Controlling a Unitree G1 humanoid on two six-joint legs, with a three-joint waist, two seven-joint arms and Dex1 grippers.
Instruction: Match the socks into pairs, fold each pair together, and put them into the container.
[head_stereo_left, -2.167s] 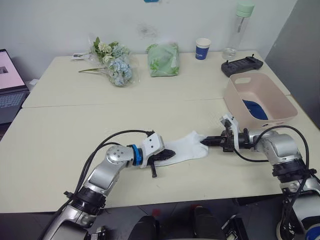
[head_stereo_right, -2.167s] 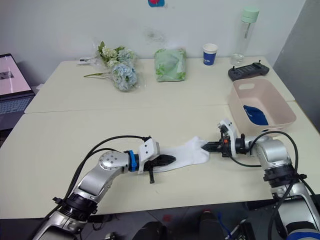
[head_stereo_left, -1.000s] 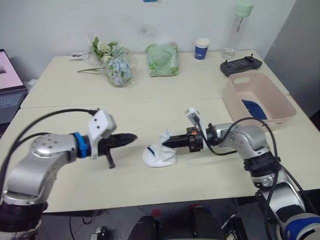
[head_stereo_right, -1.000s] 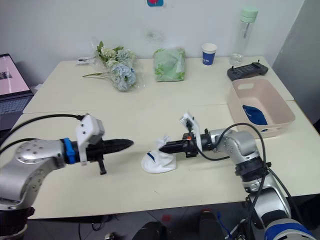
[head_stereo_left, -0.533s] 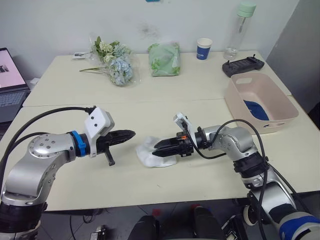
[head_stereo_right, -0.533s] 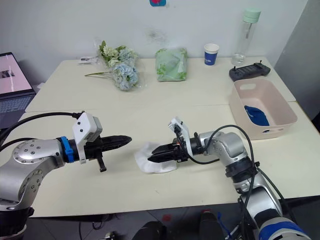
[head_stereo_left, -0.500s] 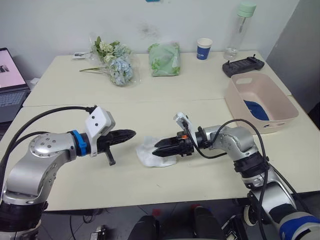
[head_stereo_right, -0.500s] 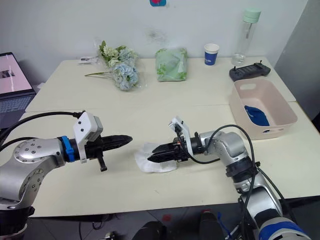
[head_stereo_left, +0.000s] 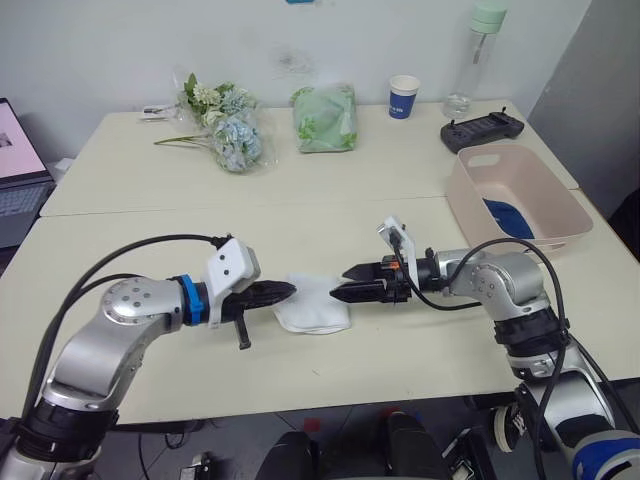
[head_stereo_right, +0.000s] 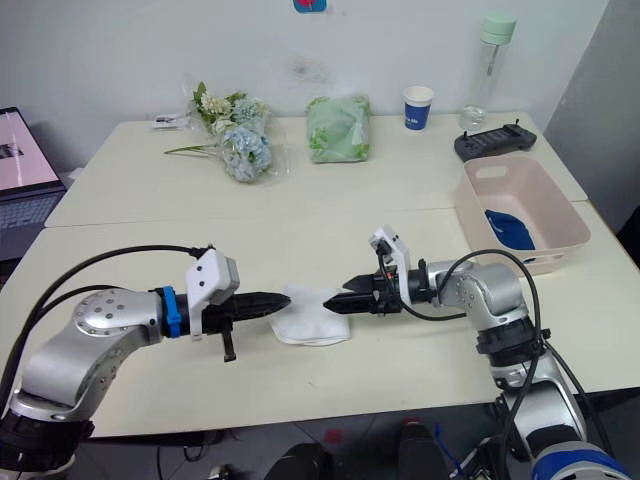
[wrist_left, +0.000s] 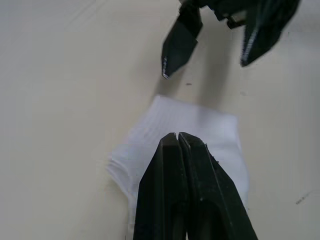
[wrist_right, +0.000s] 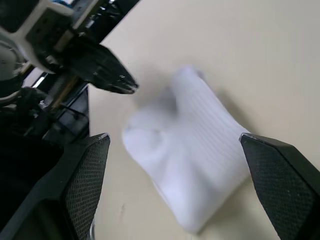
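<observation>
A white sock pair (head_stereo_left: 318, 308) lies folded on the table in front of me. My left gripper (head_stereo_left: 288, 291) is shut, and its tip rests over the left edge of the white socks (wrist_left: 215, 132). Just right of the fold, my right gripper (head_stereo_left: 341, 284) stands open, holding nothing. In the right wrist view the white socks (wrist_right: 192, 150) lie beyond the open fingers (wrist_right: 90, 170). The pale pink container (head_stereo_left: 470, 212) stands at the right with a blue sock (head_stereo_left: 507, 216) inside.
A flower bunch (head_stereo_left: 226, 128), a pale green bag (head_stereo_left: 326, 118), a blue-and-white paper cup (head_stereo_left: 405, 97), a bottle (head_stereo_left: 480, 58) and a black controller (head_stereo_left: 484, 131) line the far side. A laptop (head_stereo_left: 17, 175) sits at the left edge.
The right gripper folded the white sock over leftward, then opened, let it go and drew back right. The left gripper, shut throughout, moved right onto the sock's left edge.
</observation>
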